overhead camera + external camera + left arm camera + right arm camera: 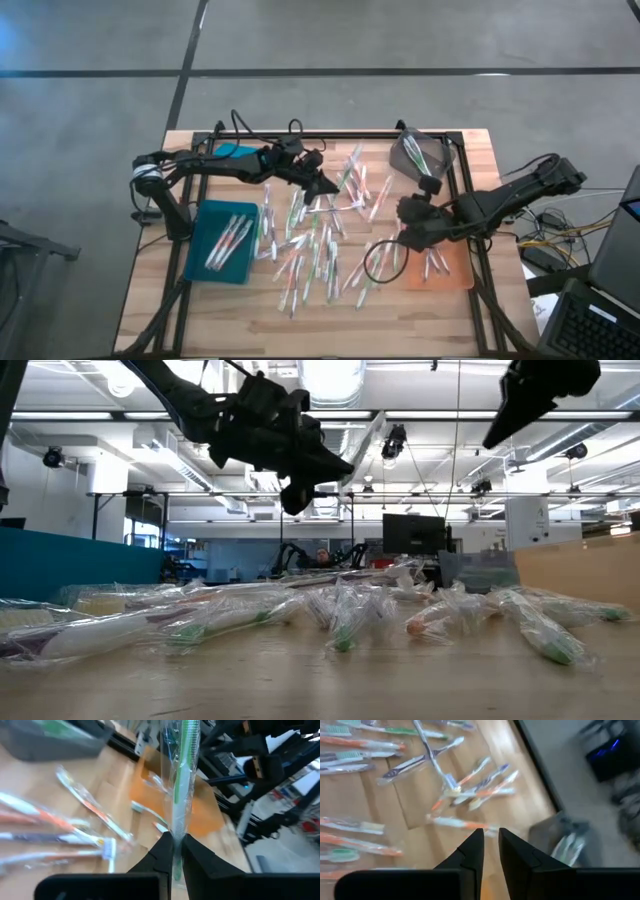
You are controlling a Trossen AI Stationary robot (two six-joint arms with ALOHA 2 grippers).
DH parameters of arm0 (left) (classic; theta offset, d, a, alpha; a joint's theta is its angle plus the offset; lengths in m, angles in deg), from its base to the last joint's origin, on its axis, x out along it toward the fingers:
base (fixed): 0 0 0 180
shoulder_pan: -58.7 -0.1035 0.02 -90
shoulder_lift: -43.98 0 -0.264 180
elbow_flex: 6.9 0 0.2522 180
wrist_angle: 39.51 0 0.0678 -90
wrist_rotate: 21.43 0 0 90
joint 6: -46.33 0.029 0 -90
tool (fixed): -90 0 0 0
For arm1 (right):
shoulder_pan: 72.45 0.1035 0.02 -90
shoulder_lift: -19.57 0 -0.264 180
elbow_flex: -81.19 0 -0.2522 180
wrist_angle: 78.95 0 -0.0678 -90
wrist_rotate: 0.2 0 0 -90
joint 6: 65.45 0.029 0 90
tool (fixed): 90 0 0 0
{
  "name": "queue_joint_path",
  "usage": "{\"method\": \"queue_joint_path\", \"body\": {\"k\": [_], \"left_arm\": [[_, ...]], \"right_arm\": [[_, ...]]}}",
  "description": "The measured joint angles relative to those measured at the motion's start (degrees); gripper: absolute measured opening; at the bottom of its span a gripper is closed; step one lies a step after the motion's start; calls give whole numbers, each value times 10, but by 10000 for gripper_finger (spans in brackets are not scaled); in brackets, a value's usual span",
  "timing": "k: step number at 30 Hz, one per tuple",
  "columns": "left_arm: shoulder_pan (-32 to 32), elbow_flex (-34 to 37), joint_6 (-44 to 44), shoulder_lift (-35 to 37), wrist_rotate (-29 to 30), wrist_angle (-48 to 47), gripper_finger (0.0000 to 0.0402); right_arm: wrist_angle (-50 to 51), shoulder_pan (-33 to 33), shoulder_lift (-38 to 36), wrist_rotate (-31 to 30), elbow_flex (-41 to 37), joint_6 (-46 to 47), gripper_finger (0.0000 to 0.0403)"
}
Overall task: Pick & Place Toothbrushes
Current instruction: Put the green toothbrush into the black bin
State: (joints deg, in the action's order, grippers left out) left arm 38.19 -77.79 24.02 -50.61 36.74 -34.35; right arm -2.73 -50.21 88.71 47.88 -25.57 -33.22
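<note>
1. The left claw [173,851] is up over the middle of the counter [460,305], clenched on a green toothbrush [181,785] in its clear wrapper. It's pinched near one end, so the rest of the brush sticks out past the fingertips.
2. The right claw [490,845] hangs over the right side of the counter, near the orange tray [455,272]. Its fingers are nearly together with a thin gap and nothing between them, so I'd call it empty.
3. The rest of the toothbrushes [315,245] lie loose across the middle of the wood. A few are already in the teal tray [205,255] on the left, a few on the orange tray, and a couple in the grey bin [405,158] at the back right.
4. My guess is the step in hand is passing the green one to the right claw. I'd keep the squeeze firm, since that crinkly film looks slippery. I'd also move slowly and let the right claw grip it before letting go, so the long end doesn't swing.
5. Materials: thin rigid plastic sticks with green, pink and orange-red parts, each in shiny, wrinkled cellophane. The counter is matte butcher-block wood. The trays look like smooth, shallow plastic, and a black cable loop [378,262] hangs from the right arm above the brushes.
</note>
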Motion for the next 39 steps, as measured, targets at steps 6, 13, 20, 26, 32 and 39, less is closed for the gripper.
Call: {"method": "queue_joint_path", "body": {"k": [6, 13, 20, 26, 32, 39], "left_arm": [[0, 0, 54, 0, 26, 25, 27], [0, 0, 122, 0, 68, 47, 26], [0, 1, 166, 0, 79, 78, 29], [2, 1, 194, 0, 79, 106, 26], [5, 1, 223, 0, 78, 117, 27], [9, 1, 259, 0, 77, 137, 28]], "right_arm": [[-13, 0, -27, 14, -59, 95, 65], [-154, 0, -70, 16, -148, 105, 97], [-344, -14, -99, 16, -229, 42, 123], [-492, -53, -102, 16, -267, -54, 142], [-605, -100, -102, 19, -279, -143, 157], [-715, -158, -102, 91, -273, -241, 171]]}}
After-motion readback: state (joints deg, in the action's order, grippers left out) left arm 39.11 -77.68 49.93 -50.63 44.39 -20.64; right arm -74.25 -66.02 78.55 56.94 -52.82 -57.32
